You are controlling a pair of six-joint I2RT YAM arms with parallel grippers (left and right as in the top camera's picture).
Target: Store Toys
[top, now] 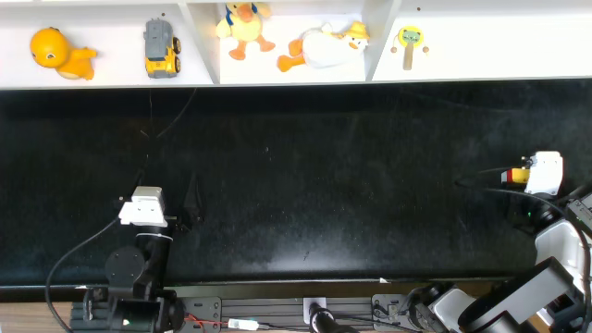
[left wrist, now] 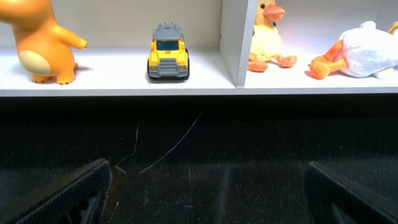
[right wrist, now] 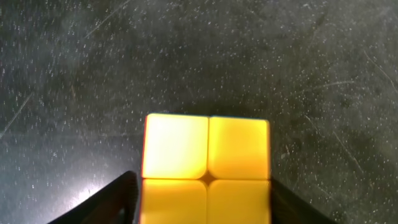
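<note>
Top view shows a long black bench (top: 305, 185) with a white shelf (top: 203, 42) along its far side. The shelf has three boxes side by side.

In the left box sit a round orange toy animal (top: 57, 51) and a yellow and grey toy truck (top: 162, 48), a little apart. In the middle box a yellow soft duck (top: 244, 28) sits up. A white soft duck with orange feet (top: 324, 46) lies on its side just beside it. In the right box lies a small green and yellow rattle (top: 409, 44).

The right claw (right wrist: 205, 202) is near the right end of the bench, well apart from the shelf. It is closing on a small yellow cube made of square tiles (right wrist: 205, 149). One black finger sits close to each side of the cube. Right wrist view looks down on a yellow face with four tiles, and the speckled black bench lies behind it. In the top view one small side of the cube looks red.

The left claw (left wrist: 211, 199) is near the left end of the bench, on the near side. Its two black fingers are wide apart, and the bench shows between them. It faces the shelf, with the toy truck almost straight ahead.
</note>
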